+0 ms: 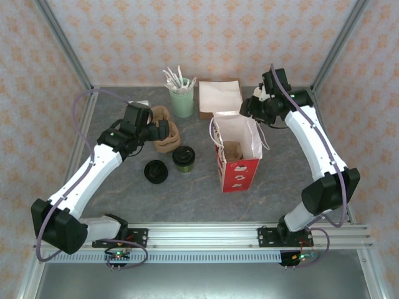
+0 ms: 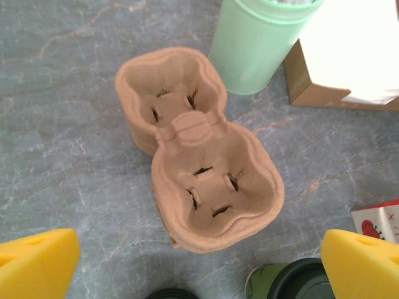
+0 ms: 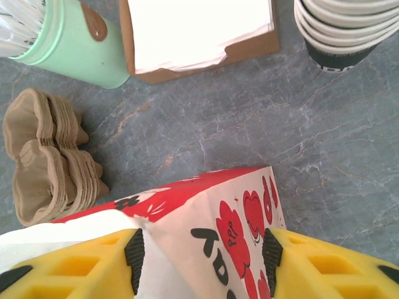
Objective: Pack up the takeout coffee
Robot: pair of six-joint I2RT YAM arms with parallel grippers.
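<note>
My left tool (image 1: 163, 131) (image 2: 199, 266) hangs wide open with nothing between its fingers, over the stack of brown pulp cup carriers (image 1: 168, 145) (image 2: 212, 187) at the left of the counter (image 1: 199, 202). The takeout coffee (image 1: 184, 159) (image 2: 293, 283) stands upright on the counter just near and right of that stack, outside the bag, and its top looks dark. No tool touches it. A flat black lid (image 1: 156, 171) lies just left of the cup.

My right tool (image 1: 248, 111) (image 3: 202, 261) is at the far rim of the red-and-white paper bag (image 1: 240, 173) (image 3: 243, 224), which stands open at the middle. The bag's upper edge sits between its spread fingers, but I cannot tell whether they pinch it. Far of the carriers stands the mint-green cup (image 1: 182, 103) (image 3: 81, 56) of white utensils, with a brown box (image 1: 219, 96) to its right.
</note>
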